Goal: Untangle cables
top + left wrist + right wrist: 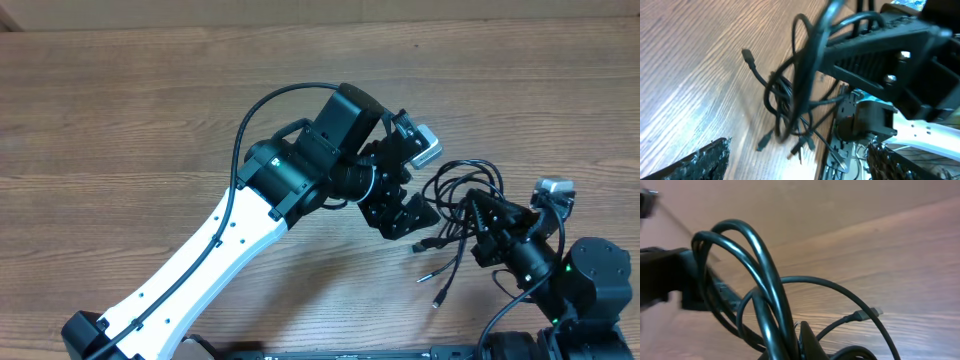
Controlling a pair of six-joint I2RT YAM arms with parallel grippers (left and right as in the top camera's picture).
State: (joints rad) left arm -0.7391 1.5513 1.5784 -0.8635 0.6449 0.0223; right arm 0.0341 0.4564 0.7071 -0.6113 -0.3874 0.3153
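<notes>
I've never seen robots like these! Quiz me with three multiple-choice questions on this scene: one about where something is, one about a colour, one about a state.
1. Seen from overhead, where on the table are the cables?
A. Far left
B. Right side
C. Top centre

2. What colour are the cables?
A. White
B. Black
C. Red

3. How is the left gripper?
A. Open
B. Shut on the cables
C. Shut on a plug

Answers:
1 B: the tangle sits at the right, clamped by the right gripper.
2 B: every cord looks black.
3 A: its wrist view shows both pads spread wide, with nothing held between them.
</notes>
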